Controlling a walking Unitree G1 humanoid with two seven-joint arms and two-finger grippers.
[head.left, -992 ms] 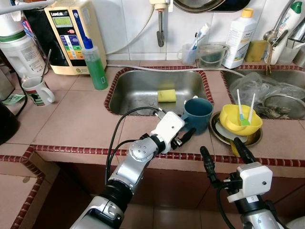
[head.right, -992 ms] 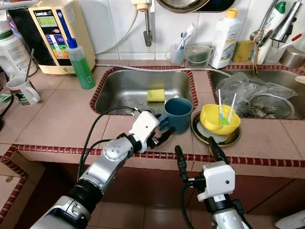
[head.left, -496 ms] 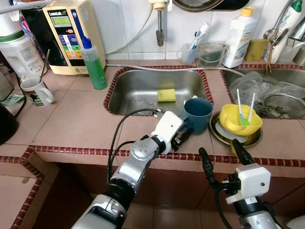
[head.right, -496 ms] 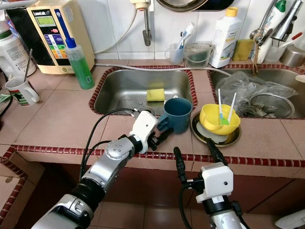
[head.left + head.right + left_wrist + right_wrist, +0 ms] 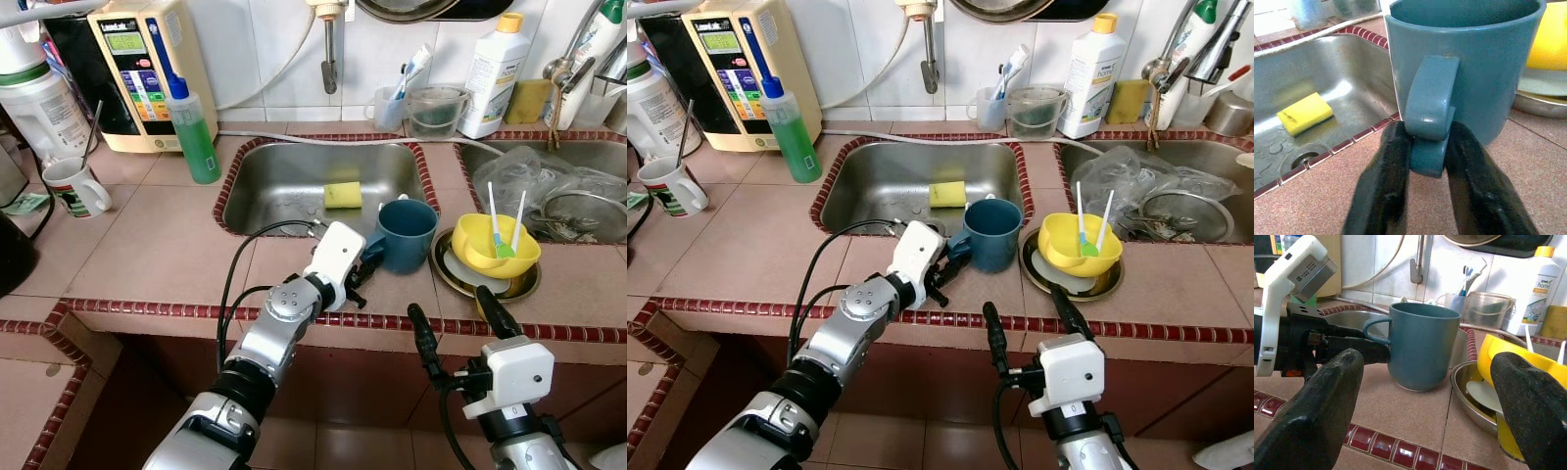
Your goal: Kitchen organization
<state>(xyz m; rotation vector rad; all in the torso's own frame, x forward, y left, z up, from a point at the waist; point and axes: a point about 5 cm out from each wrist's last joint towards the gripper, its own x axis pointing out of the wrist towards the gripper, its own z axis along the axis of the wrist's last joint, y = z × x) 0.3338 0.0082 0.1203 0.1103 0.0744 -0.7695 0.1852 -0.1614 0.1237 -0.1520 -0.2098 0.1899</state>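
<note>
Blue mug (image 5: 407,233) upright, handle toward left end effector (image 5: 1426,161), seemingly pinched.

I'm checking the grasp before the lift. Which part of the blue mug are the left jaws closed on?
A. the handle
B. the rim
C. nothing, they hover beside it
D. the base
A: in the left wrist view the two black fingers of the left gripper pinch the lower part of the blue mug handle from both sides, while the mug stands on the counter.
</note>
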